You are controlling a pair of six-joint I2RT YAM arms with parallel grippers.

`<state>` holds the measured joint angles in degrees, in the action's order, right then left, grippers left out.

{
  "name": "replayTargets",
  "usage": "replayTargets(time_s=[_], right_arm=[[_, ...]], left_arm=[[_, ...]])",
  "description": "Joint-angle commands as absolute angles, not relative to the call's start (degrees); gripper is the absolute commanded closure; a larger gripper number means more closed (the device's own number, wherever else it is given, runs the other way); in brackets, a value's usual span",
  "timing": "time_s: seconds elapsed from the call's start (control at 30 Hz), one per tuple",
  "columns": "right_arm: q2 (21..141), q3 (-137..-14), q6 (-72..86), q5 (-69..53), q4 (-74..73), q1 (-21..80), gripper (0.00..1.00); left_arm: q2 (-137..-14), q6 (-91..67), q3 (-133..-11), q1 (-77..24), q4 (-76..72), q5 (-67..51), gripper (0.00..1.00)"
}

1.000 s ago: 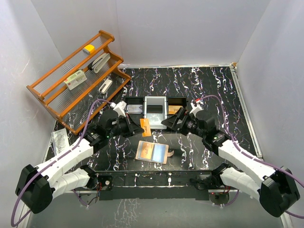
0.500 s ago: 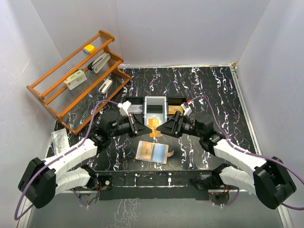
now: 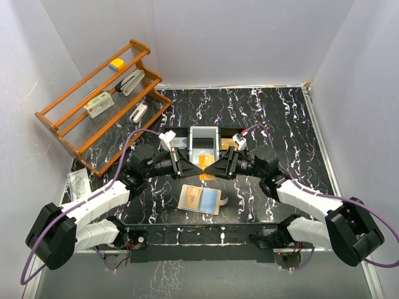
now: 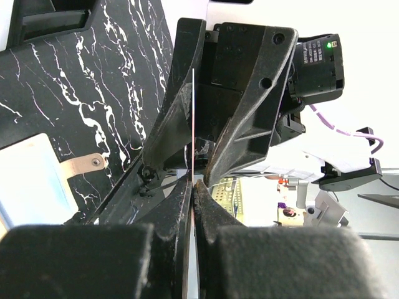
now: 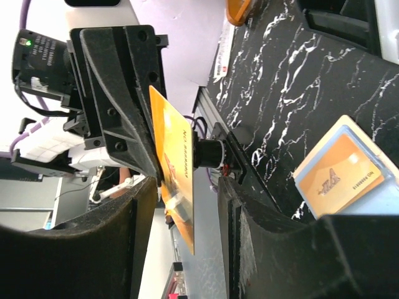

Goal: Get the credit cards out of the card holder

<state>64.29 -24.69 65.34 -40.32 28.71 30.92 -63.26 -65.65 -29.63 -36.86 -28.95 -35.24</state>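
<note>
An orange credit card hangs in the air above the table, and my left gripper is shut on one edge of it. My right gripper faces the left one, its jaws standing on either side of the card's other end. In the right wrist view the credit card lies close to one finger with a gap to the other. The left wrist view shows the credit card edge-on in the left gripper. The card holder lies open on the table below, with an orange card in it.
A black-and-grey tray sits behind the grippers, with an orange card in its right compartment. A wooden rack with small items stands at the back left. A clear bag lies by the left wall.
Both grippers moved toward each other over the card holder. The right gripper came round the far end of the card that the left one holds, and its jaws have narrowed.
</note>
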Motion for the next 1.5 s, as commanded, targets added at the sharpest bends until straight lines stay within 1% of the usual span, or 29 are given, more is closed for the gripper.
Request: replayTargets(time_s=[0.0,0.17,0.27,0.4,0.57,0.7,0.83,0.97,1.0,1.03,1.07,1.17,1.2,1.3,1.33,1.37,1.47], right_arm=[[64.8,-26.2,67.8,-43.5,37.8,30.0,0.59],[64.9,-25.8,68.5,-45.0,39.1,29.0,0.61],[64.8,-25.2,68.9,-45.7,39.8,28.5,0.66],[65.0,-24.3,69.9,-47.2,41.4,27.9,0.79],[65.1,-23.8,70.0,-48.1,42.0,26.7,0.92],[65.4,-23.5,70.5,-49.1,43.1,26.2,0.94],[65.1,-23.0,71.8,-49.3,45.4,26.0,1.0],[64.1,-23.2,71.1,-48.9,43.9,25.8,1.0],[63.6,-23.5,70.1,-48.6,42.2,25.8,1.0],[63.0,-23.8,68.3,-47.8,39.8,25.8,1.0],[61.9,-24.4,66.6,-46.0,36.5,25.4,1.0],[57.6,-26.0,61.3,-37.6,25.7,25.1,1.0],[56.1,-26.7,59.3,-35.4,22.2,25.0,1.0],[53.0,-30.0,52.1,-29.4,13.5,24.9,1.0],[52.5,-31.1,49.9,-27.4,10.9,24.9,1.0],[52.1,-32.2,47.4,-25.8,8.5,24.9,1.0],[51.0,-35.0,40.4,-20.9,3.9,25.0,1.0]], left_arm=[[-60.9,-64.7,-30.4,-36.5,-28.9,-37.1,1.0],[-60.3,-64.2,-30.3,-36.5,-28.1,-36.8,1.0],[-60.3,-64.1,-30.4,-36.5,-28.5,-37.1,1.0],[-60.5,-64.2,-30.4,-36.5,-28.7,-37.3,1.0],[-60.7,-65.8,-29.2,-36.4,-31.2,-37.7,1.0],[-61.6,-66.1,-29.1,-36.4,-32.2,-38.6,1.0],[-62.1,-66.4,-29.1,-36.5,-32.8,-39.1,1.0],[-62.2,-66.2,-29.2,-36.5,-30.6,-38.5,1.0],[-62.5,-65.9,-29.4,-36.5,-29.4,-38.2,0.98],[-62.7,-65.3,-29.9,-36.5,-28.0,-38.1,0.89],[-62.9,-64.7,-30.3,-36.5,-26.6,-37.9,0.79],[-61.9,-62.2,-31.6,-36.5,-20.7,-35.2,0.41],[-61.4,-61.0,-32.2,-36.5,-18.1,-34.1,0.31],[-59.8,-57.0,-34.3,-36.5,-9.9,-30.1,0.1],[-59.3,-56.0,-34.9,-36.5,-7.7,-28.7,0.05],[-58.8,-54.7,-35.4,-36.4,-5.2,-26.6,0.01],[-58.0,-52.6,-36.9,-36.4,-0.1,-23.2,0.01]])
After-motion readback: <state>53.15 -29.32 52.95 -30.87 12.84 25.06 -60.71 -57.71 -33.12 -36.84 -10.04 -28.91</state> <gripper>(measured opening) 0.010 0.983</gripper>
